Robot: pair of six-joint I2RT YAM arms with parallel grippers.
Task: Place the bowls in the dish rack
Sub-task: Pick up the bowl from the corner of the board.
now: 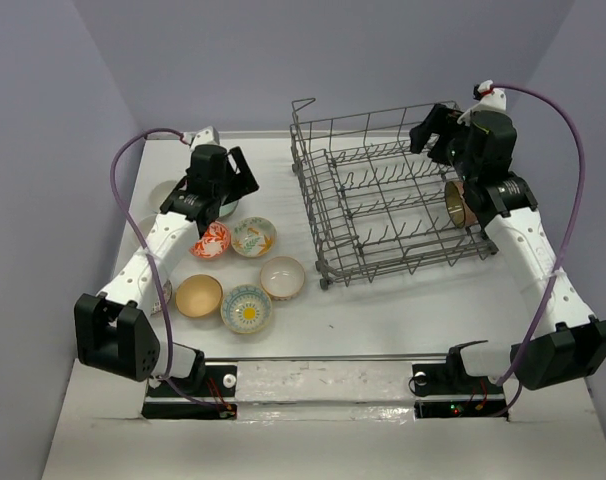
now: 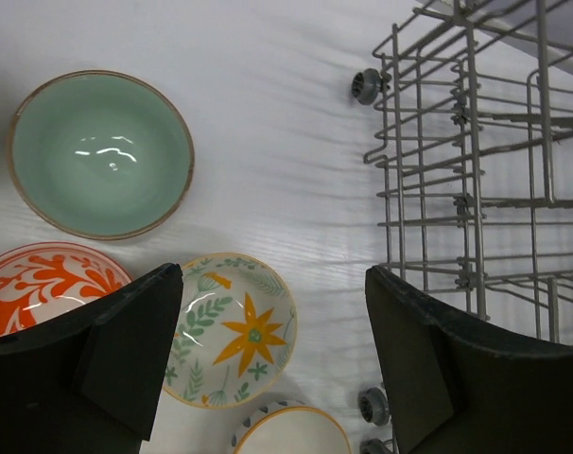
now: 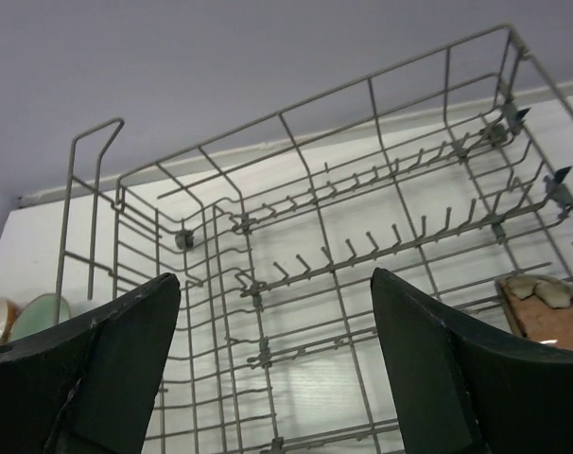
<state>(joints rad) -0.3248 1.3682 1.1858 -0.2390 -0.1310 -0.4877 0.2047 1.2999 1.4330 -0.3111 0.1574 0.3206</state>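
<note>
Here the dish rack (image 1: 393,190) sits on the right half of the tabletop (image 1: 383,310). One brown bowl (image 1: 457,203) stands on edge inside it, against its right side. The right jaws hang over the rack's far right corner, spread wide with nothing between them.

The other bowls lie on the tabletop left of the rack. A red-orange patterned bowl (image 1: 211,240) is just beside a cream floral bowl (image 1: 253,237). A white bowl (image 1: 282,278), a tan bowl (image 1: 198,296) and a blue-rimmed bowl (image 1: 246,308) lie nearer the arm bases.

The left jaws hover over this group, also wide apart and empty. The left wrist view looks down between them onto the floral bowl, with a teal bowl (image 2: 100,154) beyond it.
</note>
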